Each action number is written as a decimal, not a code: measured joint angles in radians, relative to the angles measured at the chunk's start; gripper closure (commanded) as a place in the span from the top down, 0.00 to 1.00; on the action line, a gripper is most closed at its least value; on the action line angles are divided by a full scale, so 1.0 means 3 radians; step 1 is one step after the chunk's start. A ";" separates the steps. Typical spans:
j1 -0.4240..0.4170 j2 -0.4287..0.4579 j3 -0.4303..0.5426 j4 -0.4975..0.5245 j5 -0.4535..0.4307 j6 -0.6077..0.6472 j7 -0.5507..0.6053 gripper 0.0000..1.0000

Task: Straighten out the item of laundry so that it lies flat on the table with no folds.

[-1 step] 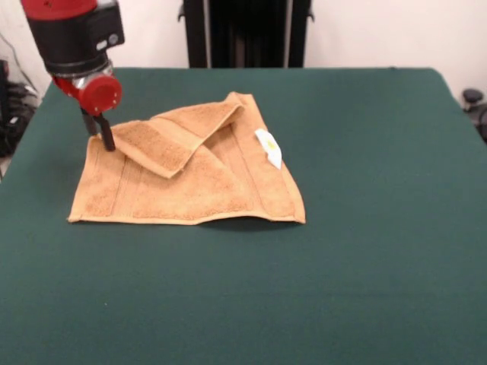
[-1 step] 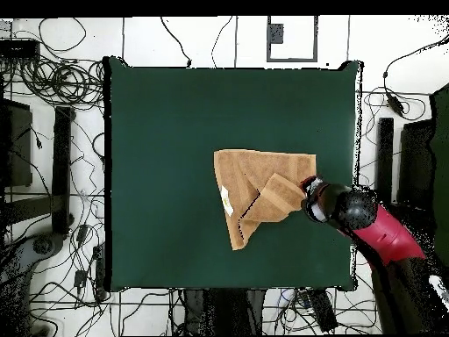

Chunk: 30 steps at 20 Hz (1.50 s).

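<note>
Now my arm reaches down, tool point(image 1: 106, 137) at the folded towel point(image 1: 190, 179) corner. Whether it grips, I cannot tell. Towel lies on the desk point(image 1: 365, 228).

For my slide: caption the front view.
Gripper touching a partly folded tan-orange terry towel on a dark green table.

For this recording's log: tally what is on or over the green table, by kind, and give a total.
Towel, tan-orange, partly folded over itself: 1
Care tag, white, on the towel: 1
Gripper, at the towel's edge: 1
Total: 3, all on or over the table
</note>
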 measured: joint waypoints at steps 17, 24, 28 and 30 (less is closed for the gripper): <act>-0.0114 0.0228 0.0171 -0.0355 -0.0359 0.0448 0.0000 1.00; -0.0167 0.0333 0.0236 -0.0615 -0.0377 0.0909 0.0000 1.00; -0.0186 0.0431 0.0246 -0.0792 -0.0379 0.1171 0.0000 1.00; -0.0189 0.0471 0.0249 -0.0869 -0.0383 0.1279 0.0000 1.00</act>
